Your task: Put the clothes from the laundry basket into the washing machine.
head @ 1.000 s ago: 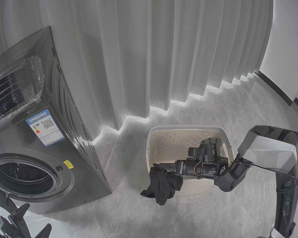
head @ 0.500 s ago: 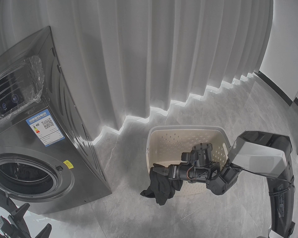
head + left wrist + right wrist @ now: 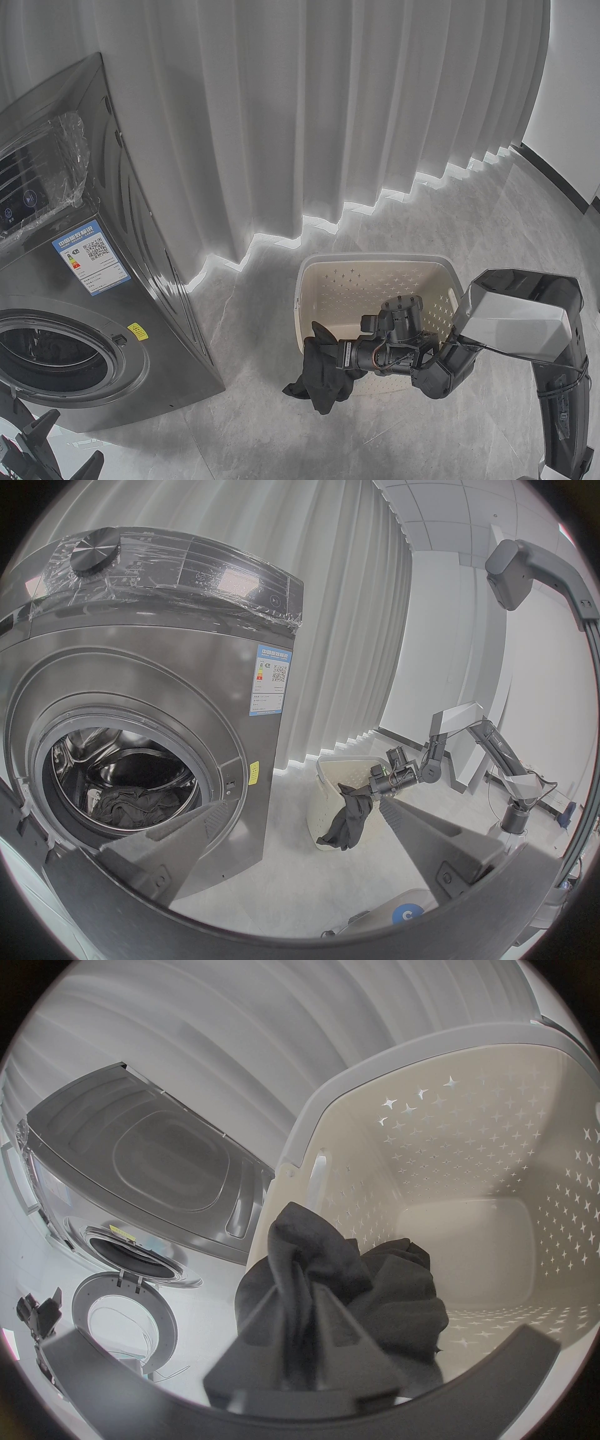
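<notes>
Head view tells us our right gripper [image 3: 325, 345] has dropped a little at the basket's washer-side rim, where it is pinched shut on the dark garment [image 3: 322, 381] draped there, so we judge a lift toward the washer [image 3: 150, 312] comes next.

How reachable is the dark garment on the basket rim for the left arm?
Probably not: the left gripper sits by the washing machine, far from the dark garment, which the right gripper clamps.

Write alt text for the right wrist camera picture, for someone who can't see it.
The right gripper pinches a dark garment draped over the rim of a beige laundry basket with star-shaped holes. Beyond the basket stands a grey washing machine, its round door open.
</notes>
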### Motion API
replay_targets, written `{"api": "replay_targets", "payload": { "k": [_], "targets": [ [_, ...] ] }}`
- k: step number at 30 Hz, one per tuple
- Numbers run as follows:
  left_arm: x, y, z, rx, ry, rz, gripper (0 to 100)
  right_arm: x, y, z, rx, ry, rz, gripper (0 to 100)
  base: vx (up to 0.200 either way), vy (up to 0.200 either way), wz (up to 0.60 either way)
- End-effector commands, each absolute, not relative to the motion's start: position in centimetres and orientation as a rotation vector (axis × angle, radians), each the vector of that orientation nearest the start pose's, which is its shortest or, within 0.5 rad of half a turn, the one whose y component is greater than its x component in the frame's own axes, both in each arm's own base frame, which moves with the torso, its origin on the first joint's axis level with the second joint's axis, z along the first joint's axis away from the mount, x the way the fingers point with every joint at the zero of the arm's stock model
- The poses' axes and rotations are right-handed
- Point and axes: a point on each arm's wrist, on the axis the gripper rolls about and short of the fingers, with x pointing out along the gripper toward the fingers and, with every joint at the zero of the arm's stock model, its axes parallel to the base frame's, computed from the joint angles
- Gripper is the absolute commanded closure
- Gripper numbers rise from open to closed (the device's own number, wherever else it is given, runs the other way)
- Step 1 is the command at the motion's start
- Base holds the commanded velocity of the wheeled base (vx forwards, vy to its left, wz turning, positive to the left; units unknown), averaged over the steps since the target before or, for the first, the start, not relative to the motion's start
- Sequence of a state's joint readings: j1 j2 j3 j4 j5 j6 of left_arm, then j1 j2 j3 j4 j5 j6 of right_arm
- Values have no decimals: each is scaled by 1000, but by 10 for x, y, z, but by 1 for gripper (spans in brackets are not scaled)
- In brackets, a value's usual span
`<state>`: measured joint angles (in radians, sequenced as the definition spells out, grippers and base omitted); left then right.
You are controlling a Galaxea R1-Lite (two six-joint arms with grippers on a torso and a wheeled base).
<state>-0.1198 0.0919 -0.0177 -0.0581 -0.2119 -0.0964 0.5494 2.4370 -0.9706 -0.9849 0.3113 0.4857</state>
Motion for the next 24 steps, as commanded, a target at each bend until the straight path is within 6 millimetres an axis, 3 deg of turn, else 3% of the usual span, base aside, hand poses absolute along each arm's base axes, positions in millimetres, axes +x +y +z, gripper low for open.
{"api": "replay_targets", "payload": {
  "k": [1,5,9,11,12,16,24],
  "targets": [
    [-16,-3,84,-97,48,-329,0,348,219,-17,389,679,703,100,0,0,0],
    [-16,-3,84,-97,48,-328,0,346,215,-12,392,650,706,100,0,0,0],
    [-16,-3,84,-99,48,-328,0,338,206,15,405,564,727,100,0,0,0],
    [-16,-3,84,-97,48,-328,0,325,199,38,418,496,747,100,0,0,0],
    [-16,-3,84,-97,48,-328,0,325,199,38,418,496,747,100,0,0,0],
    [-16,-3,84,-97,48,-329,0,291,185,83,438,365,805,100,0,0,0],
    [-16,-3,84,-99,49,-329,0,244,179,129,512,216,913,100,0,0,0]
  ]
}}
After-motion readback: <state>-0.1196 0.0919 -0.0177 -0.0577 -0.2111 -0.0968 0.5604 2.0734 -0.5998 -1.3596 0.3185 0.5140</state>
